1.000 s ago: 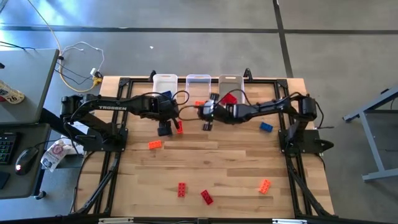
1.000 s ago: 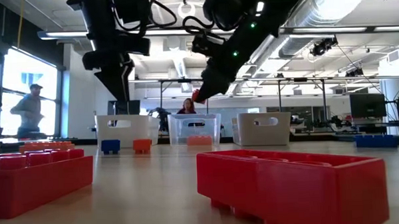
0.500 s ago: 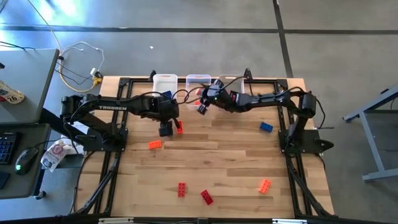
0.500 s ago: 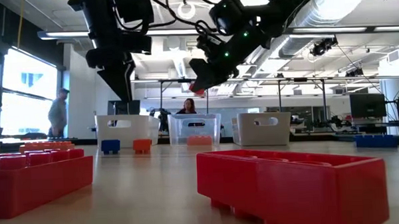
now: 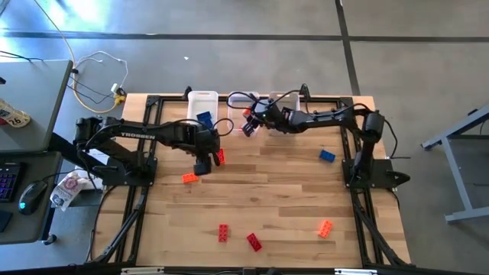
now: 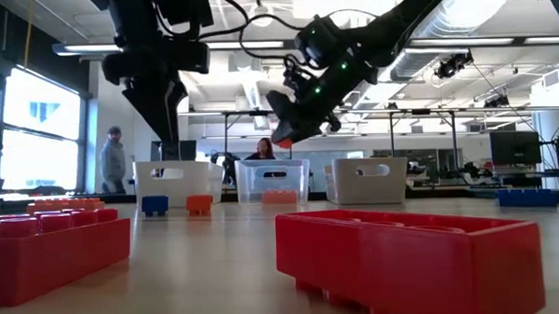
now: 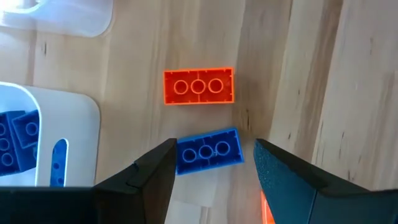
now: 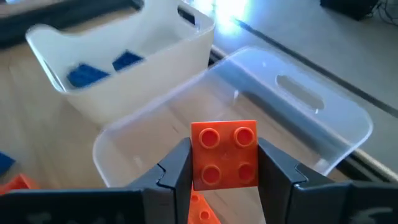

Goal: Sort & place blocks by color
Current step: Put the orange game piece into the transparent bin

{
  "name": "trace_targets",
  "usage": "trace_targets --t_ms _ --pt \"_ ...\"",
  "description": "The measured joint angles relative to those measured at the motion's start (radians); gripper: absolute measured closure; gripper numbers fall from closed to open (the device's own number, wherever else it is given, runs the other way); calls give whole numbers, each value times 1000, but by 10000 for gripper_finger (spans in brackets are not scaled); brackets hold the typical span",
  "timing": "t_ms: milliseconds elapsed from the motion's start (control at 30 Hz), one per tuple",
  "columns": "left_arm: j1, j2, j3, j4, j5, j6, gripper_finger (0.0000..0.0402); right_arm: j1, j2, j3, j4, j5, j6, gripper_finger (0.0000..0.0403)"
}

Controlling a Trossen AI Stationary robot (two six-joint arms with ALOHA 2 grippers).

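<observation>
My right gripper [image 5: 248,124] is shut on a small orange-red four-stud brick [image 8: 224,155] above the clear middle bin [image 8: 292,118], which holds an orange brick [image 8: 202,210]; in the low view the gripper [image 6: 288,129] is well above the bins. My left gripper [image 7: 211,165] is open above the table. Its fingers stand on either side of a blue brick [image 7: 208,151] lying flat on the wood, without touching it. An orange brick [image 7: 198,86] lies just beyond. The white left bin [image 5: 202,103] holds blue bricks [image 8: 87,73]. My right gripper pinches the orange-red brick by two opposite side walls [image 8: 195,163] between its two fingers [image 8: 177,169]. The studded top faces the wrist camera. The brick is lifted clear, over the middle bin's open top.
A third bin [image 5: 284,98] stands to the right of the middle one at the far edge. Loose bricks lie on the table: orange [image 5: 189,178], blue [image 5: 327,156], two red [image 5: 223,232] [image 5: 254,242] and orange [image 5: 325,228] toward the near edge. A person walks in the room behind.
My right gripper has carried the orange-red brick toward the far edge, from above the open table to over the middle bin. My left gripper has shifted a little toward the near edge, uncovering the blue bricks in the left bin.
</observation>
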Motion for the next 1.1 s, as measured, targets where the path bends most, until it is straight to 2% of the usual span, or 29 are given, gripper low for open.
trace_targets --t_ms 267,533,700,1100 --pt "-3 0 0 -4 -4 36 202 0 43 0 -10 -13 3 288" --pt "-1 0 0 3 -4 205 202 -16 52 0 -70 -74 48 288" --pt "-1 0 0 4 -3 322 202 -28 52 0 -82 -156 52 288" --pt "-1 0 0 3 0 670 202 -29 52 0 -90 -151 64 278"
